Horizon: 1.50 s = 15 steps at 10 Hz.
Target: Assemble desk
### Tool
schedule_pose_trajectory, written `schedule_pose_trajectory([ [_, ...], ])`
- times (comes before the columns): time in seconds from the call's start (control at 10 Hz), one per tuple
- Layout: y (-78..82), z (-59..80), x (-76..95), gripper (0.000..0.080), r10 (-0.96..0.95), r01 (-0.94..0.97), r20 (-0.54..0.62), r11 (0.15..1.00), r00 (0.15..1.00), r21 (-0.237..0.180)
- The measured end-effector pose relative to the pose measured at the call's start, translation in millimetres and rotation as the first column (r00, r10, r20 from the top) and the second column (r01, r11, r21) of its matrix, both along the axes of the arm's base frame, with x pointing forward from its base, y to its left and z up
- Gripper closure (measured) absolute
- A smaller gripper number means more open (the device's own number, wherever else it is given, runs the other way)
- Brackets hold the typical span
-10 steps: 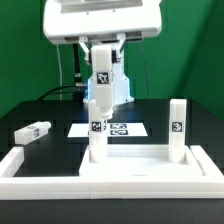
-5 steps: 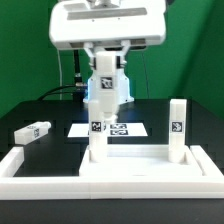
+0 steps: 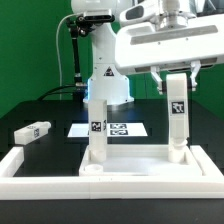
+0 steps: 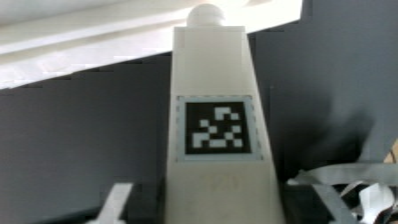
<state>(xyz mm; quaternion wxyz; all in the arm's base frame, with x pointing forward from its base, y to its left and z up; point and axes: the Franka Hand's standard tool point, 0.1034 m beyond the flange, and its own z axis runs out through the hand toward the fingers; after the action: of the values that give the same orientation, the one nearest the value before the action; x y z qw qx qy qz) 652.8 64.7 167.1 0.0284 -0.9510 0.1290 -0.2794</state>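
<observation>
In the exterior view the gripper [image 3: 177, 84] is seen at the upper right of the frame, set around the top of another leg post, in front of the right one. This post hangs from the gripper over the right side of the desk panel [image 3: 150, 170]. Its upper end is flanked by the two fingers [image 3: 164, 80], and its very tip is in plain view in front of the gripper's body. The post is clamped between the pads (the fingers are small here and smeared in the wrist view). In the wrist view the same post fills the middle of the picture, with its black-and-white tag [image 4: 221, 127] turned to the camera. Only pale, blurred finger edges are caught on either side, cut off by the frame.

The left leg post [image 3: 97, 135] is seen upright on the panel's left side, at centre-left of the exterior view. The loose leg post [image 3: 33, 131] is laid on its side at the far left, well apart from the panel. The marker board [image 3: 125, 130] is partly hidden behind the left leg post. The border rail [image 3: 18, 162] is cut off by the lower left edge.
</observation>
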Motion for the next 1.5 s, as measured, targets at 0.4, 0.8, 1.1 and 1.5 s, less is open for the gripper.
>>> schedule_pose_trajectory([
  [0.4, -0.8, -9.8, -5.5, 0.0509, 0.098, -0.099, -0.014, 0.990, 0.995, -0.101],
  [0.8, 16.6, -26.9, 1.1, 0.0509, 0.114, -0.117, -0.029, 0.986, 0.993, -0.122],
  [1.1, 23.1, -30.4, -2.8, 0.0509, 0.112, -0.112, -0.011, 0.987, 0.994, -0.115],
  [1.5, 27.3, -43.1, -5.8, 0.0509, 0.120, -0.122, -0.018, 0.985, 0.993, -0.123],
])
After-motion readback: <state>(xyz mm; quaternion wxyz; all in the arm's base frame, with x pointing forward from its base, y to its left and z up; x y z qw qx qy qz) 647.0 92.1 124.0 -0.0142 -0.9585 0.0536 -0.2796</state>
